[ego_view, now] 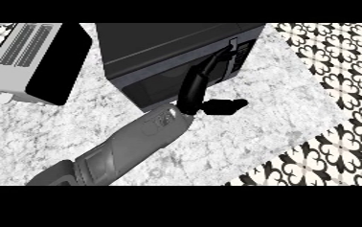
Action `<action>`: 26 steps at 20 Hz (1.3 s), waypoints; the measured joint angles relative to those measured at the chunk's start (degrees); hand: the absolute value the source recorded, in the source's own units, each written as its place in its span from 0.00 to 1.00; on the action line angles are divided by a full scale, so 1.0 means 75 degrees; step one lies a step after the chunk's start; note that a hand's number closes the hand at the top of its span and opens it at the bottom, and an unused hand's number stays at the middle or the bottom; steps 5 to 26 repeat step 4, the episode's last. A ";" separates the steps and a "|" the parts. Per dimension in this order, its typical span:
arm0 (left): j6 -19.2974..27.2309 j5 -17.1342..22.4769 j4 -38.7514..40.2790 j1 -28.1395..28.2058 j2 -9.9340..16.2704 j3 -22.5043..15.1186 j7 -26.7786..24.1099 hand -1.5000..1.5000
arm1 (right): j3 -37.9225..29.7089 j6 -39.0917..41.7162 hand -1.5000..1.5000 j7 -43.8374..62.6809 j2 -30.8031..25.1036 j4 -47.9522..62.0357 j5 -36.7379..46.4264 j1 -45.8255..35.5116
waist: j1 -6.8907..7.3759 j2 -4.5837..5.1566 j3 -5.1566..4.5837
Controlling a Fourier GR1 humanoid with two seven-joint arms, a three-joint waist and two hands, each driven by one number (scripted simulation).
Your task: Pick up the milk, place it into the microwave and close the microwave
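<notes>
Grey and bulky, one forearm (134, 144) rises from the lower edge, below and left of the microwave (176, 58), and slants up and to the right toward its front. Which arm it is cannot be told from this view alone.

Well left of the microwave, at the table's far left, stands a light-coloured appliance with ribbed slots on top (25, 58) and a black side panel (60, 63). The marble-patterned table (283, 111) spreads beneath and around both.

Dark and boxy, the microwave sits turned at an angle, its door (166, 80) apparently shut flush with the body. A control panel (242, 53) shows at the microwave's right end.

At the forearm's tip, the black hand (197, 89) lies against the microwave's front. Its long fingers (212, 65) stretch out straight along the door toward the control panel, touching the door face and holding nothing. The thumb (225, 106) juts away to the right, just below the microwave's front edge, over bare table.

No milk is visible; whether it sits inside the microwave cannot be told.

Right of the microwave, beyond the table's edge, a black-and-white patterned floor (332, 53) shows.
</notes>
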 measured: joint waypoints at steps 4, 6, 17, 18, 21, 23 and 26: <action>0.0175 -0.0112 0.0199 -0.0228 -0.0064 -0.0137 0.0281 0.00 | -0.0079 -0.0028 0.00 0.0032 -0.0062 0.0001 -0.0081 0.0055 | 0.0120 -0.0053 0.0008; 0.0175 -0.0112 0.0199 -0.0228 -0.0064 -0.0137 0.0281 0.00 | -0.0079 -0.0028 0.00 0.0032 -0.0062 0.0001 -0.0081 0.0055 | 0.0120 -0.0053 0.0008; 0.0175 -0.0112 0.0199 -0.0228 -0.0064 -0.0137 0.0281 0.00 | -0.0079 -0.0028 0.00 0.0032 -0.0062 0.0001 -0.0081 0.0055 | 0.0120 -0.0053 0.0008; 0.0175 -0.0112 0.0199 -0.0228 -0.0064 -0.0137 0.0281 0.00 | -0.0079 -0.0028 0.00 0.0032 -0.0062 0.0001 -0.0081 0.0055 | 0.0120 -0.0053 0.0008; 0.0175 -0.0112 0.0199 -0.0228 -0.0064 -0.0137 0.0281 0.00 | -0.0079 -0.0028 0.00 0.0032 -0.0062 0.0001 -0.0081 0.0055 | 0.0120 -0.0053 0.0008; 0.0175 -0.0112 0.0199 -0.0228 -0.0064 -0.0137 0.0281 0.00 | -0.0079 -0.0028 0.00 0.0032 -0.0062 0.0001 -0.0081 0.0055 | 0.0120 -0.0053 0.0008; 0.0175 -0.0112 0.0199 -0.0228 -0.0064 -0.0137 0.0281 0.00 | -0.0079 -0.0028 0.00 0.0032 -0.0062 0.0001 -0.0081 0.0055 | 0.0120 -0.0053 0.0008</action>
